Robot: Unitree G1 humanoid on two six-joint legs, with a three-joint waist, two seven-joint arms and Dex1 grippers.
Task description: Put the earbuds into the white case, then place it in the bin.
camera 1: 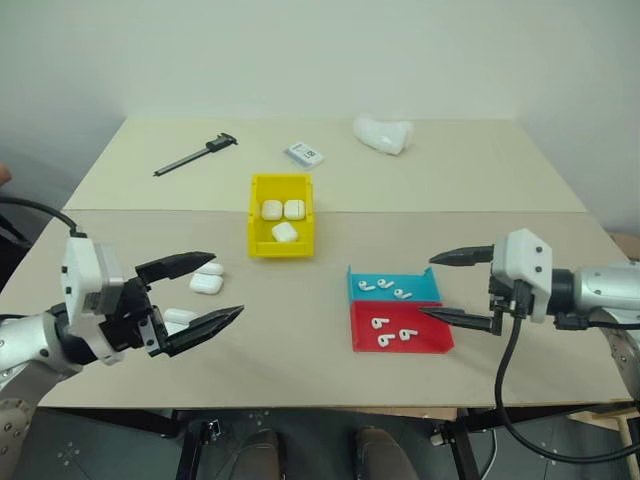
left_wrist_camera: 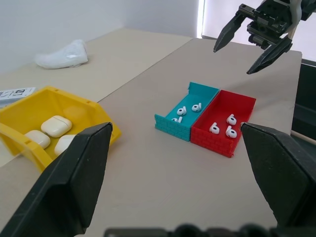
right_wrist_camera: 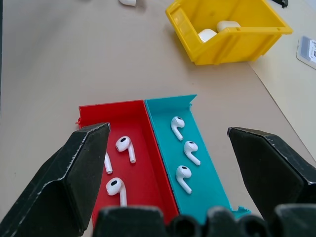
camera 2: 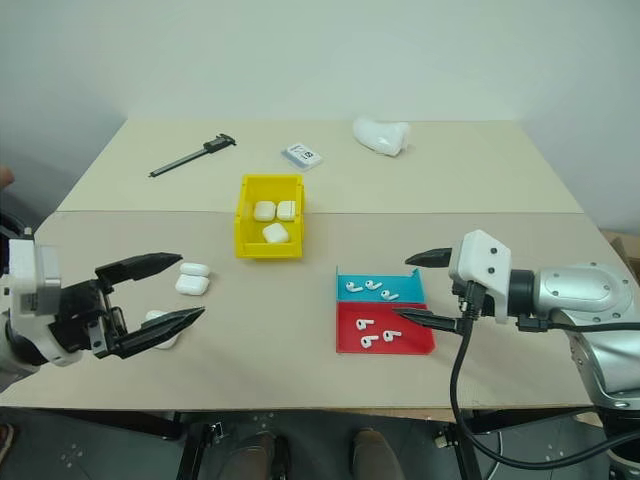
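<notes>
Behind the bin lie calipers, card, white lump.

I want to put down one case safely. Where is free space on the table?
Bare patches: between the yellow bin and the teal tray; the table's near edge in front of the red tray. Crowded: the loose white cases by the open left gripper.

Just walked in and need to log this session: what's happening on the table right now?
Nothing is held at the moment. The left gripper hovers open by loose white cases, and the right gripper hangs open beside the teal tray and red tray, each holding three earbuds. Three cases already lie in the yellow bin.
</notes>
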